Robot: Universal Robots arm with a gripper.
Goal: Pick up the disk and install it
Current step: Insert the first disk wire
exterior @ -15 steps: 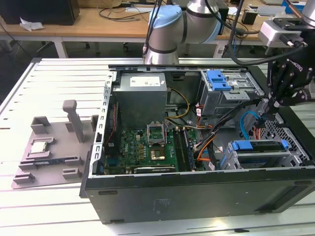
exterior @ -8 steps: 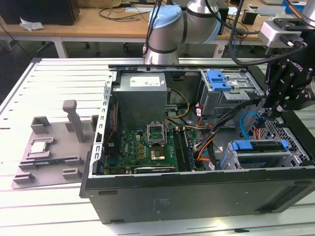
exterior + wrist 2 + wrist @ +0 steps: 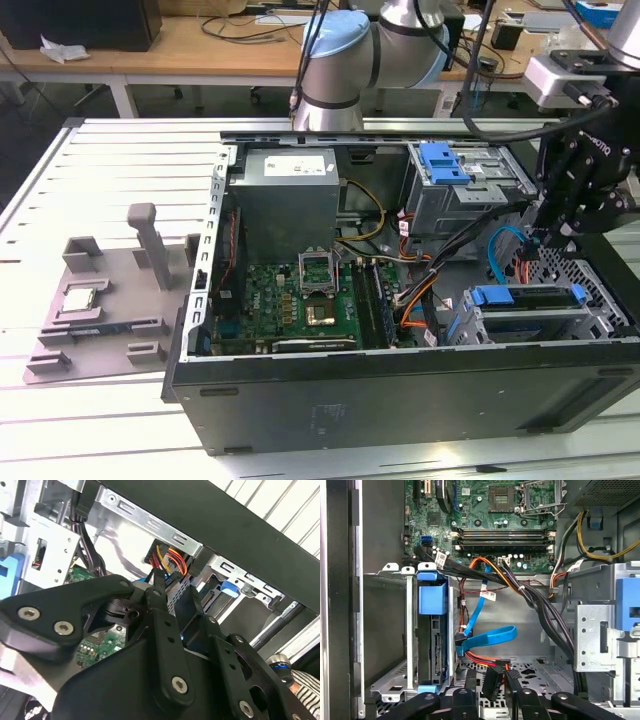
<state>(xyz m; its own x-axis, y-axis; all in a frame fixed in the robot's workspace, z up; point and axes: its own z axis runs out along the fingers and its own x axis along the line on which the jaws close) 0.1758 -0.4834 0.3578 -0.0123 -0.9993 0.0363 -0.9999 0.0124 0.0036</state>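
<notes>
You've got the gripper (image 3: 548, 238) down inside the open computer case (image 3: 400, 405), at the end on the exterior view's right, hovering just above the perforated case floor. In the first wrist view the gripper (image 3: 492, 690) has a black cable connector (image 3: 492, 680) sitting right between its two sides, with red and orange wires trailing off it. The jaws stand close together with only a narrow gap, and whether they actually pinch that connector I cannot tell. In the second wrist view the gripper (image 3: 175, 600) points toward a bundle of red, yellow and orange wires (image 3: 170, 562) under the case's rim.

Now, the disk (image 3: 436, 650): it is out of your grasp. It stands on edge in the metal drive cage (image 3: 410, 630) just beside the gripper, slid in with the blue carrier tab (image 3: 432, 599) at its end and its connector edge facing the open middle of the case. In the exterior view the disk (image 3: 535, 300) lies in that cage at the case's near corner on the exterior view's right.

A blue flat cable (image 3: 487, 637) loops between cage and gripper. The green motherboard (image 3: 500, 525) fills the case's middle. A gray parts tray (image 3: 100, 300) rests on the table beside the case's opposite end.
</notes>
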